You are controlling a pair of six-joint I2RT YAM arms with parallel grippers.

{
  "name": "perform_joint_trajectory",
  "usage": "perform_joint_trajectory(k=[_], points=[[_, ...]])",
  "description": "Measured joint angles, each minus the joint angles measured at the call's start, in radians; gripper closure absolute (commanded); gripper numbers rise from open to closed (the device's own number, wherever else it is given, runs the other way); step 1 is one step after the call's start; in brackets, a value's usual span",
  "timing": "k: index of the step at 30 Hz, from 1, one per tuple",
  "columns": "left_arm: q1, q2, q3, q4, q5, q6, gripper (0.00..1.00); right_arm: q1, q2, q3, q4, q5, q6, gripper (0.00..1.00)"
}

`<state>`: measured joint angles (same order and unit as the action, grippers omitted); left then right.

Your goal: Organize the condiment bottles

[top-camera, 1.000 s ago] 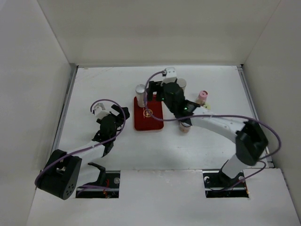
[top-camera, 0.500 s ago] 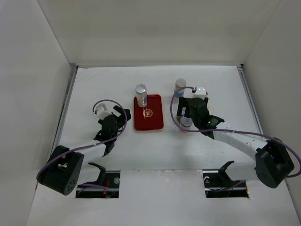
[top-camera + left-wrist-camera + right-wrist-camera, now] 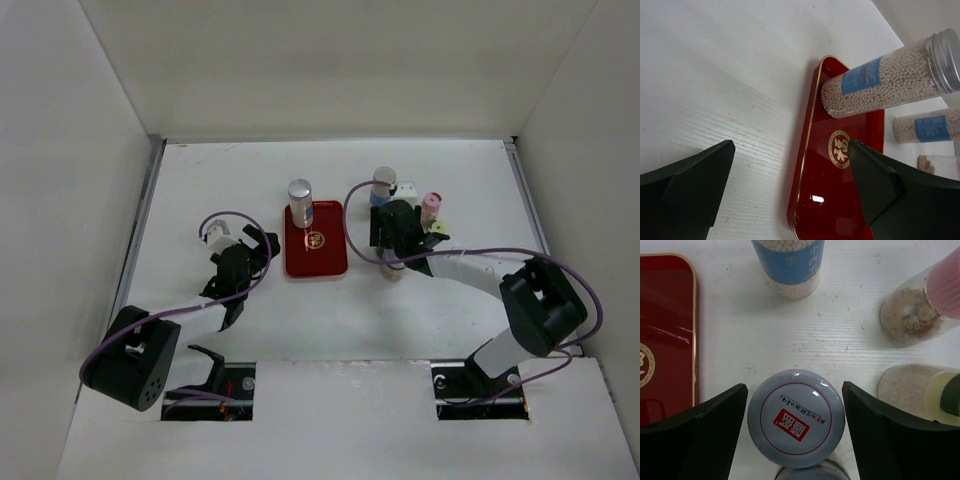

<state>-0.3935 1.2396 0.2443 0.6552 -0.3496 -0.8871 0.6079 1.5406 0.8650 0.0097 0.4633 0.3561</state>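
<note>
Right gripper hangs tilted over a silver-capped bottle. Jaws are wide, one finger each side of the cap with slim gaps, nothing held. It is likely lined up for a steeply slanted grab. That bottle stands upright on the table, long axis vertical, cap facing up, just off the red tray at its 3 o'clock. From it, a blue-label bottle stands at 12 o'clock, a pink-capped bottle at 2, a yellow-capped bottle at 3, all upright and apart. The bottle on the tray stands upright at the tray's 12 o'clock end, probably already sorted. Left gripper is wide and empty at the tray's 9 o'clock, seemingly parked clear.
</note>
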Motion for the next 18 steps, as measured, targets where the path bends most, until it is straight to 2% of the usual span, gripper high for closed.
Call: perform_joint_trajectory(k=[2,4,12,18], points=[[0.000,0.001,0.000,0.000,0.003,0.000,0.00,-0.001,0.011,0.006,-0.003,0.002,-0.005,0.37],[0.000,0.001,0.000,0.000,0.005,0.000,0.00,-0.005,0.016,0.014,-0.005,0.005,-0.005,0.41],[0.000,0.001,0.000,0.000,0.006,0.000,0.00,-0.002,0.017,0.064,-0.009,0.000,-0.028,0.45],[0.002,0.001,0.000,0.000,0.006,0.000,0.00,0.042,0.107,0.249,0.044,-0.016,-0.039,0.44]])
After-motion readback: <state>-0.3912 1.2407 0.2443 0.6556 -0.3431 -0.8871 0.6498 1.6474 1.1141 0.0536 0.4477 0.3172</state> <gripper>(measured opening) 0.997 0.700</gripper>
